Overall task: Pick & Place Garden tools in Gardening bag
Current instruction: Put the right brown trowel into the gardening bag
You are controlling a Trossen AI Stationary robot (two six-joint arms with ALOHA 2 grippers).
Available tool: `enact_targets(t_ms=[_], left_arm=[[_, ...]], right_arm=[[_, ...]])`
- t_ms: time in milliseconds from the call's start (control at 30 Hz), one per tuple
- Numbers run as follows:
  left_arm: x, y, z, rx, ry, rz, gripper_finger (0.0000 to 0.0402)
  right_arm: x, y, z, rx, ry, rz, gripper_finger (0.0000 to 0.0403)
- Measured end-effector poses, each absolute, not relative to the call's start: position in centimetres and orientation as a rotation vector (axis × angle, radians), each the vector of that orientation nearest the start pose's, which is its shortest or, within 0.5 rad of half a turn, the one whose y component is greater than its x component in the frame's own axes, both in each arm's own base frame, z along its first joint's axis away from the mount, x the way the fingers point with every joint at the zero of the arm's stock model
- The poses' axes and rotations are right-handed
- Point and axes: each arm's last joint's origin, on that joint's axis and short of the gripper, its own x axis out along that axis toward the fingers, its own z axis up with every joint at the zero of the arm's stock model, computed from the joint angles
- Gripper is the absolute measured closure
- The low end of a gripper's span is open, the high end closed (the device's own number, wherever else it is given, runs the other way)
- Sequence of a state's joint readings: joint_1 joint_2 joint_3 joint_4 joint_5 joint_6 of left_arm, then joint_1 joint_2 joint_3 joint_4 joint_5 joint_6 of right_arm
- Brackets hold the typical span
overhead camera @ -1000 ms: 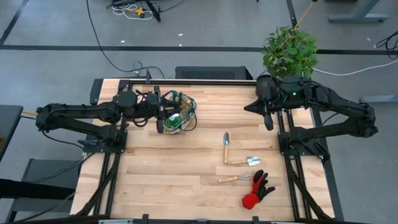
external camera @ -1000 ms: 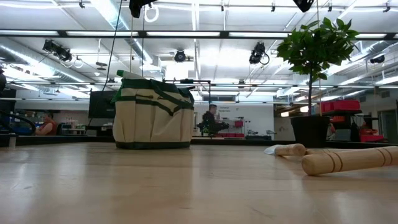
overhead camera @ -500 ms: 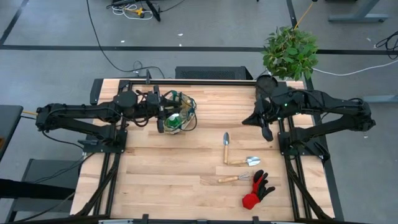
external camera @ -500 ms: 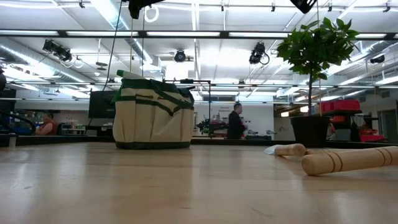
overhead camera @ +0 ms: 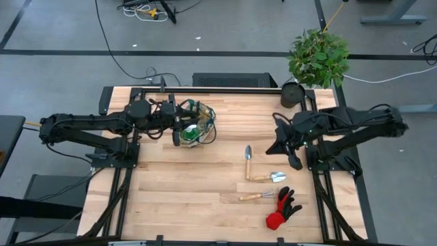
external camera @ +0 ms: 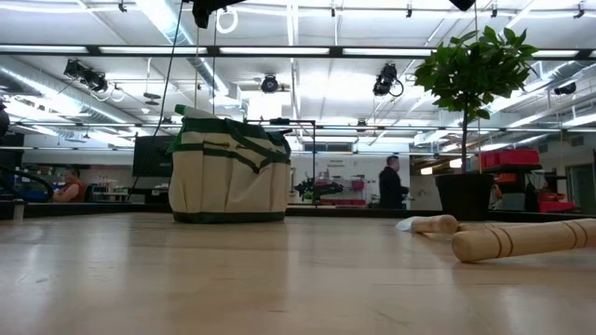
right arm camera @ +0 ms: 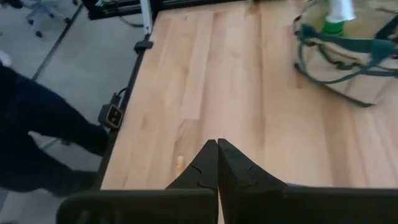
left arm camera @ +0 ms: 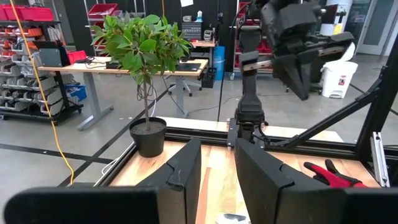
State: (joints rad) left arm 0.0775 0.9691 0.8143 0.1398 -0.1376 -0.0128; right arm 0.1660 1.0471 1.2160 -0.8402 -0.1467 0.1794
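Note:
The tan gardening bag (overhead camera: 198, 128) stands upright on its base at the table's far left (external camera: 228, 172); a green spray bottle's white top (right arm camera: 336, 12) sticks out of it. My left gripper (overhead camera: 179, 131) hangs level above the bag's left rim, open (left arm camera: 217, 171), with nothing between its fingers. At the right lie two wooden-handled trowels (overhead camera: 248, 161) (overhead camera: 270, 178), a wooden-handled rake (overhead camera: 256, 197) and a red-and-black glove (overhead camera: 281, 209). My right gripper (overhead camera: 273, 147) is shut (right arm camera: 217, 155) in the air, right of the trowels, tipped down toward the table's left.
A leafy plant (overhead camera: 317, 55) in a dark pot (overhead camera: 292, 94) stands at the far right corner. Bare wood lies between the bag and the tools. In the low view two wooden handles (external camera: 521, 240) lie at the right; a person walks far behind the table.
My right gripper has swung from the far right corner, beside the dark pot, toward the table's near edge and the tools, sinking a little and staying shut. The pot now shows uncovered. The bag and the tools have kept still.

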Motion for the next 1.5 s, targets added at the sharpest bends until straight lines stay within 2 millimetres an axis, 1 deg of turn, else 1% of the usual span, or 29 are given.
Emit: enact_targets(t_ms=[133,233,533,733,967,1167,1300,1500], left_arm=[[21.7,2.1,34.1,-0.012,0.014,0.211,0.0299],[21.8,2.0,34.1,-0.013,0.013,0.173,0.0305],[21.5,1.7,34.2,-0.016,0.015,0.092,0.0358],[20.6,1.5,34.5,-0.042,0.026,0.062,0.0381],[19.5,1.5,35.2,-0.042,-0.002,0.063,0.0392],[18.8,1.4,35.4,-0.055,-0.011,0.063,0.0392],[18.3,1.4,36.2,-0.083,-0.001,0.064,0.0392],[17.5,1.3,38.6,-0.087,0.042,0.067,0.0392]], right_arm=[[19.7,4.5,36.6,0.139,0.742,0.25,0.0403],[20.1,5.0,35.8,0.113,0.805,0.239,0.0403],[21.2,6.1,33.7,0.027,0.96,0.173,0.0403],[21.9,6.5,32.7,0.001,1.022,0.157,0.0403],[22.6,6.6,31.9,0.001,1.063,0.112,0.0403],[22.7,6.6,31.8,0.005,1.07,0.11,0.04],[22.7,6.6,31.7,0.007,1.07,0.112,0.039],[22.8,6.7,31.8,0.013,1.064,0.111,0.0381]])
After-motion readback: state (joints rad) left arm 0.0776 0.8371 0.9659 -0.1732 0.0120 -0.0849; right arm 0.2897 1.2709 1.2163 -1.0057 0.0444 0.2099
